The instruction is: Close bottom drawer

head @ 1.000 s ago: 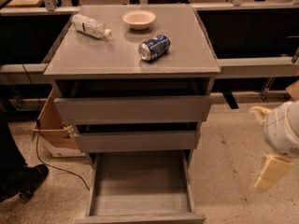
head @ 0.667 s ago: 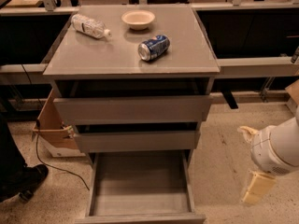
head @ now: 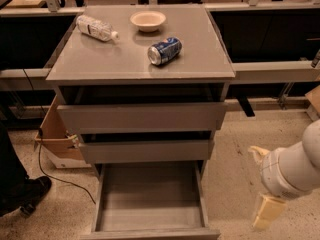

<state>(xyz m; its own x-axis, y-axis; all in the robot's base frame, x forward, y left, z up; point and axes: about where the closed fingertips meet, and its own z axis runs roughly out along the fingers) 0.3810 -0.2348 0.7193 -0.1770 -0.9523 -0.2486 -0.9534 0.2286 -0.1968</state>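
Observation:
The bottom drawer (head: 150, 199) of the grey cabinet (head: 142, 59) is pulled far out toward me. Its plain grey inside is empty, and its flat front panel (head: 150, 233) lies at the lower edge of the view. The two drawers above it are nearly closed, each slightly ajar. My gripper (head: 256, 186) hangs at the lower right, to the right of the open drawer and apart from it. Its two pale yellow fingers (head: 265, 211) are spread and hold nothing.
On the cabinet top lie a plastic bottle (head: 96, 28), a small bowl (head: 148, 20) and a blue can (head: 164, 50) on its side. A cardboard box (head: 56, 134) and a black cable (head: 55, 174) sit left of the cabinet. A person's shoe (head: 22, 194) is at far left.
My arm and gripper have moved left and down, closer to the right side of the open bottom drawer. The drawers have not moved.

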